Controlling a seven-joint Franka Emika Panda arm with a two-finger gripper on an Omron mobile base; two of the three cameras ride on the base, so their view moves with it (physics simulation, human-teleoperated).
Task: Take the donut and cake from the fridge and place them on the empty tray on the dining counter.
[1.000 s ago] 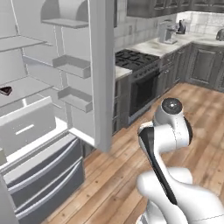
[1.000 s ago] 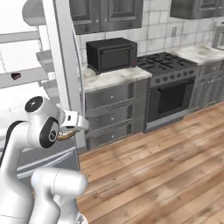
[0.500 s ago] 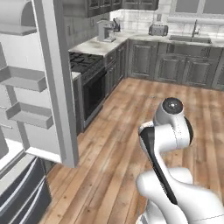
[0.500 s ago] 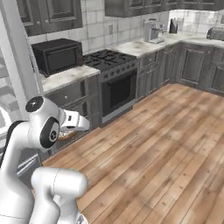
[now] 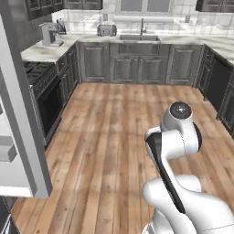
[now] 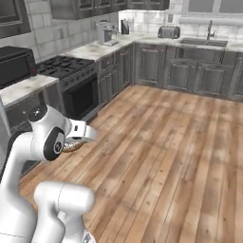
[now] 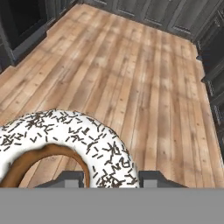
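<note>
Left base view: the arm is folded upright beside the open fridge (image 5: pixel 18 137) door, over wide bare wood floor (image 5: pixel 114 128). Right base view: gripper (image 6: pixel 72 144) tucked at the elbow. Hand view: its jaws pinch the donut (image 7: pixel 65 144).

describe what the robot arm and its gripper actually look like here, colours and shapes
The arm is built of glossy white rounded shells with dark grey joint caps and a black band along one link. In the right base view a white boxy hand sits at its end. The gripper shows two small dark grey squared finger tips. No cables visible.
</note>
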